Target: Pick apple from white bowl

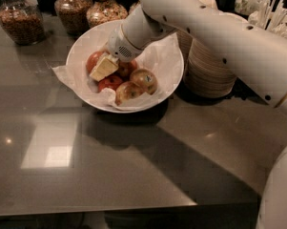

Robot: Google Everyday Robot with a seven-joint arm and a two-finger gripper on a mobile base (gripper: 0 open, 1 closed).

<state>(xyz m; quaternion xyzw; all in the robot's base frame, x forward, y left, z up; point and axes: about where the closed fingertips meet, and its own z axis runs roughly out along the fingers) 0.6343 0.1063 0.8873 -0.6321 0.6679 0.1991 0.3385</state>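
Apple of deep red, the largest of five, lay inside the white bowl, against the bowl's left wall as the camera saw it. The hand was down inside the bowl, its cream tip lying across the apple's right flank and touching it. Whether the hand was spread, pressed together or pinching the apple could not be told. The white arm reached to the bowl from its right, crossing above the bowl's far rim.

Four other apples shared the bowl. Two smaller red apples sat near the bowl's middle, one toward the near side just below the hand, and one just right of the hand. Two yellowish blushed apples lay toward the bowl's near right, one above the other, the pair touching. One sheet of crinkled white paper lined the bowl, with a corner hanging over the left rim.

Behind the bowl stood three glass jars: one well off to the left, and two near the far rim. One stack of cream paper bowls stood just beside the bowl on its right. The bowl rested on a glossy grey worktop.
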